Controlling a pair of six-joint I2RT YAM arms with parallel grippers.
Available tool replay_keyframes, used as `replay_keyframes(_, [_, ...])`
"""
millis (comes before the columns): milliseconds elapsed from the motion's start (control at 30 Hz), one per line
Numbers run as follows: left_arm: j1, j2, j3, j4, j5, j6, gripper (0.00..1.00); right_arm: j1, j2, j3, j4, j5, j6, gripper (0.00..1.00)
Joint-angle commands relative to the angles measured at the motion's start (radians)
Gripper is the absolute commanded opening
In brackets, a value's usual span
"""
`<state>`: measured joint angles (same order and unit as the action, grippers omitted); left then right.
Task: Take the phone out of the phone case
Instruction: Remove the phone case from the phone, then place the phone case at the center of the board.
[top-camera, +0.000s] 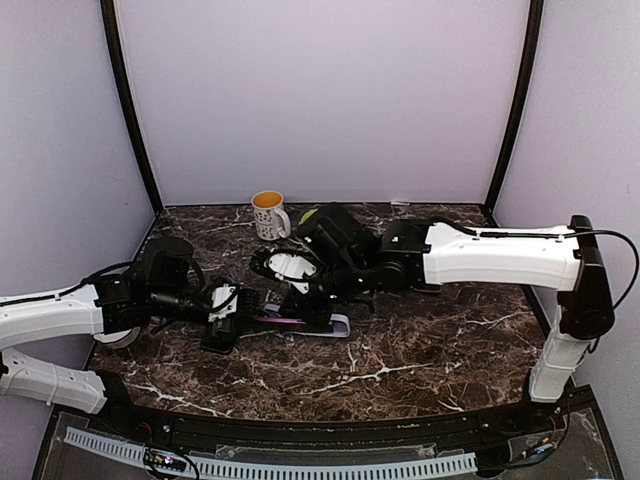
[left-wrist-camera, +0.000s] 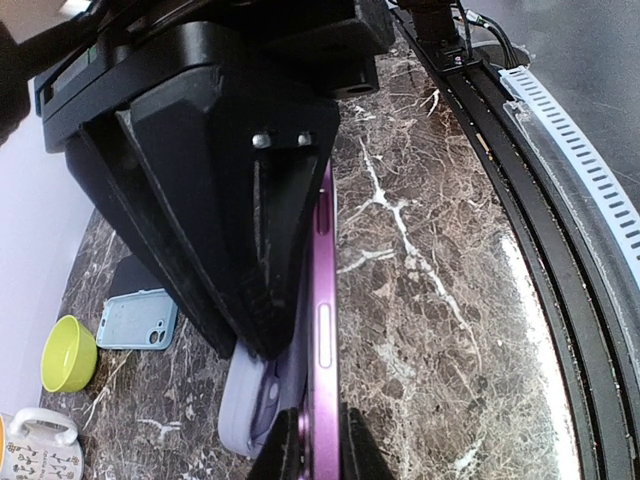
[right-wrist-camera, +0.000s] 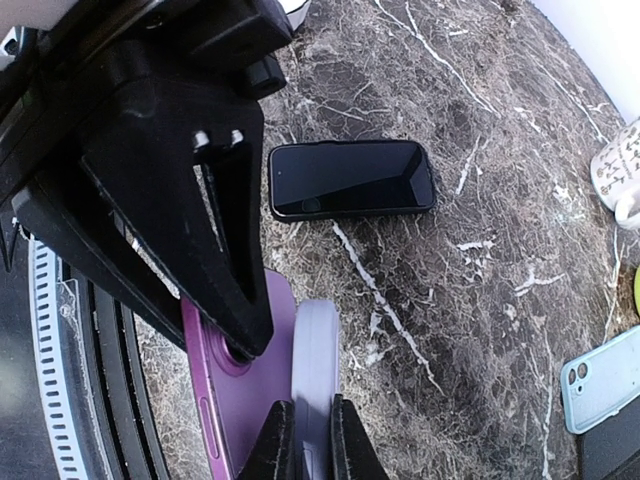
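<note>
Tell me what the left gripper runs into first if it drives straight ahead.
Past the purple phone it grips, the left gripper would probably meet the right gripper holding the lavender case.

top camera looks down from high at the near edge over the dark marble tabletop (top-camera: 430, 360); both wrist cameras, close in, face one slim purple phone (left-wrist-camera: 322, 300) from opposite ends.

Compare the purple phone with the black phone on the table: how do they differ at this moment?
The purple phone is up on edge; the black phone lies flat, screen up. The left gripper clamps the purple phone, its lavender case pinched alongside by the right gripper; nothing touches the black phone. Both are rounded-corner phones over the marble table.
</note>
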<state>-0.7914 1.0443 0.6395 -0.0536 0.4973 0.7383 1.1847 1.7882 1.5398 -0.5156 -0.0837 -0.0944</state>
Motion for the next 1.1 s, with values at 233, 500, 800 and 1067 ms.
replay_keyframes(233, [0.0,-0.026,0.051,0.069,-0.002,0.006,0.0,0.0,-0.13,-0.094,0.042,0.19,0.047,0.0])
replay_keyframes(500, [0.0,-0.032,0.052,0.067,0.009,0.004,0.0,-0.065,-0.177,-0.136,0.066,0.298,0.116,0.0])
replay_keyframes(800, [0.0,-0.04,0.056,0.063,0.017,0.001,0.0,-0.26,-0.27,-0.257,0.165,0.397,0.266,0.0])
replay_keyframes(1067, [0.0,-0.043,0.056,0.062,0.019,-0.001,0.0,-0.582,-0.383,-0.426,0.289,0.254,0.389,0.0])
